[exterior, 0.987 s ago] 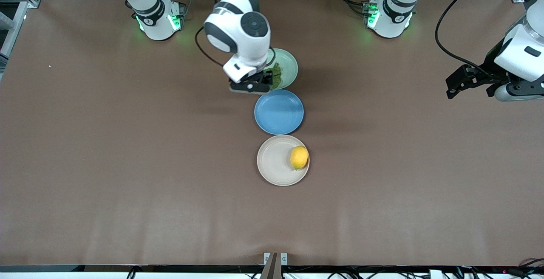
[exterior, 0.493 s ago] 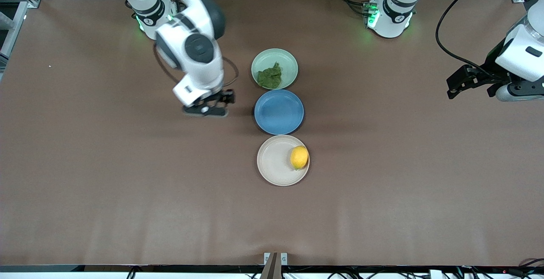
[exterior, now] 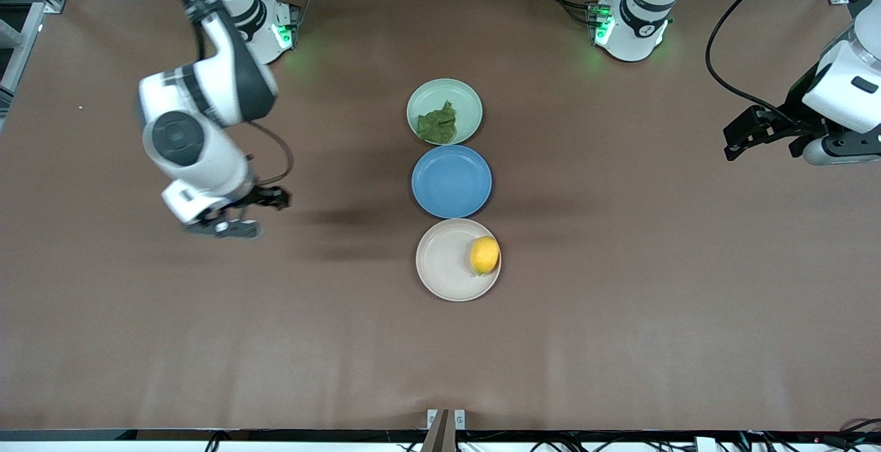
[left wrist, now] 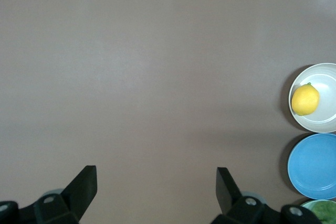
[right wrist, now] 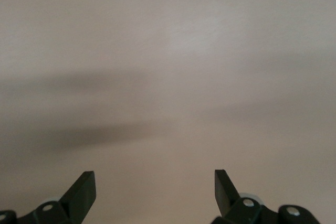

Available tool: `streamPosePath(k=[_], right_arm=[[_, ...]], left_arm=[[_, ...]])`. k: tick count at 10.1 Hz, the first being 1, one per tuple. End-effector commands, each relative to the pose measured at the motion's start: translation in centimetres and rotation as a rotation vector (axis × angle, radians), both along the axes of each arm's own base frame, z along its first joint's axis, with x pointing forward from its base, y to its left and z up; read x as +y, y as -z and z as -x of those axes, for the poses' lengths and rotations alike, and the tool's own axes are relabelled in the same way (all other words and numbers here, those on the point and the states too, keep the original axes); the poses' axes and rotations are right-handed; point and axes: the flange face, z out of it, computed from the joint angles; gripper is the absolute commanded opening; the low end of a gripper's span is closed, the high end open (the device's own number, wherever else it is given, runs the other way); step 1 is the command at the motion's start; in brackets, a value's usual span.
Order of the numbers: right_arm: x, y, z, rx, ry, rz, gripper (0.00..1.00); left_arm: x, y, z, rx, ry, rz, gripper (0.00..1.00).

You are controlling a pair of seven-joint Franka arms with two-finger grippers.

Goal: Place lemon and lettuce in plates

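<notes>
Already we see the lettuce (exterior: 438, 126) in the pale green plate (exterior: 466, 98) and the lemon (exterior: 484, 255) at the beige plate's (exterior: 440, 263) rim; a jolt could roll it off. Both tools gape empty: right tool (exterior: 237, 214) and left tool (exterior: 760, 137) over bare worktop (exterior: 619, 314). We count three plates, one lemon, one leaf.

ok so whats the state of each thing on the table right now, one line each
lemon: lying in the beige plate, near its rim
lettuce: lying in the pale green plate
beige plate: holds the lemon
pale green plate: holds the lettuce
blue plate: nothing in it
right pincer: open, holding nothing, over bare table
left pincer: open, holding nothing, waiting at the left arm's end
</notes>
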Motion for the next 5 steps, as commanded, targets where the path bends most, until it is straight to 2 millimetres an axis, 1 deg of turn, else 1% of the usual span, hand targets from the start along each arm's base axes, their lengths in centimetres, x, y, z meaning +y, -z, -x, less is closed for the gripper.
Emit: streamPosePath(k=[1,2,3,4,5], right_arm=[[-5.2,-1.1,-2.0,-0.009,-0.002,-0.024,1.00],[-7.7,-1.1,-2.6,-0.004,0.013,-0.056,1.00],[-10.9,-1.1,-2.9,-0.005,0.048,-0.085,1.00],[-12.7,-1.1,-3.0,-0.002,0.017,-0.096,1.00],[-14.1,-1.1,-3.0,0.001,0.008,-0.093,1.00]], left_arm=[[0.2,-0.2,0.1,0.009,0.020,0.016,1.00],[0.2,-0.1,0.1,0.010,0.020,0.016,1.00],[0.2,-0.1,0.1,0.010,0.020,0.014,1.00],[0.3,-0.1,0.0,0.010,0.019,0.014,1.00],[0.2,-0.1,0.1,0.010,0.020,0.014,1.00]])
